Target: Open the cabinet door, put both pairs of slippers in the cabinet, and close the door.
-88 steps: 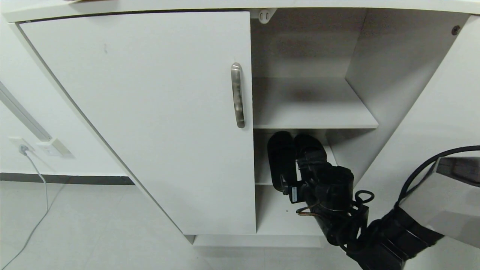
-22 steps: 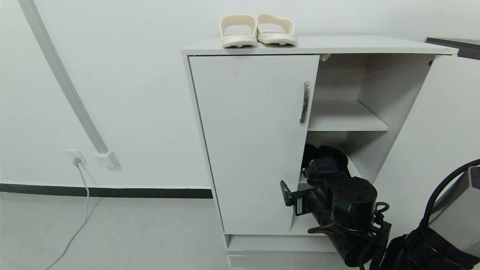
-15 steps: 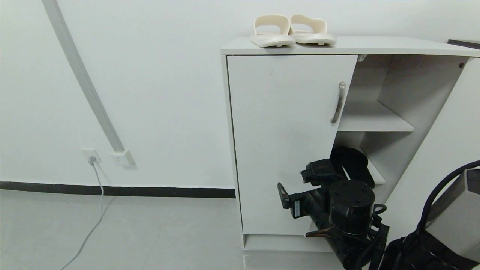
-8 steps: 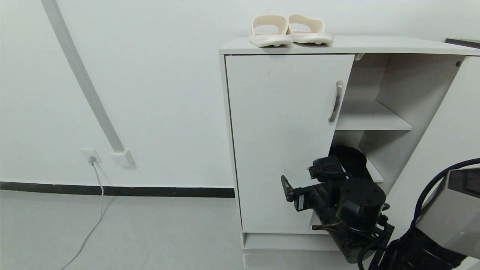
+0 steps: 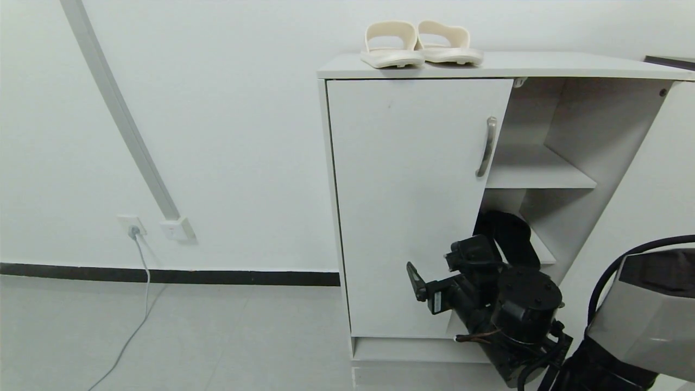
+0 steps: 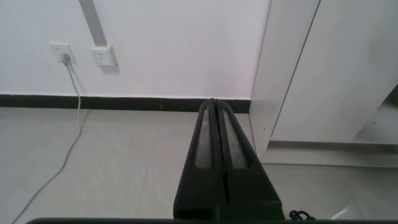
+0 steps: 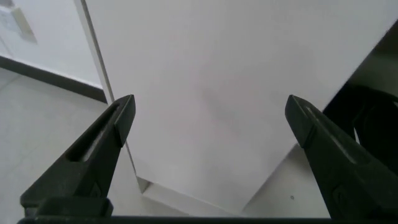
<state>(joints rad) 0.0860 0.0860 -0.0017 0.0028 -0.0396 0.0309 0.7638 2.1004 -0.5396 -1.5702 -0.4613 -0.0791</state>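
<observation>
Cream slippers (image 5: 421,43) are sitting side by side up on the cabinet top (image 5: 570,64), so that pair isn't stowed yet, while the black slippers (image 5: 507,239) are already tucked inside on the shelf under the upper shelf (image 5: 537,174), partly hidden behind the edge of the shut left door (image 5: 412,206). The right door (image 5: 651,179) is swung wide, which is why you can see in at all, and that bare upper shelf looks like the obvious spot for pair two imo. The right pincer (image 7: 209,109) sits low in front of the left door, near the black pair but not touching them, fingers spread wide with nothing between them, so it's free for the next grab. The left pincer (image 6: 214,118) has its fingers pressed together on nothing, pointing out over the grey floor (image 6: 112,168) beside the cabinet, basically parked out of the way. My guess is we're about halfway: next up is a reach well up to the cream pair, and the risk there is catching just one slipper of the two
</observation>
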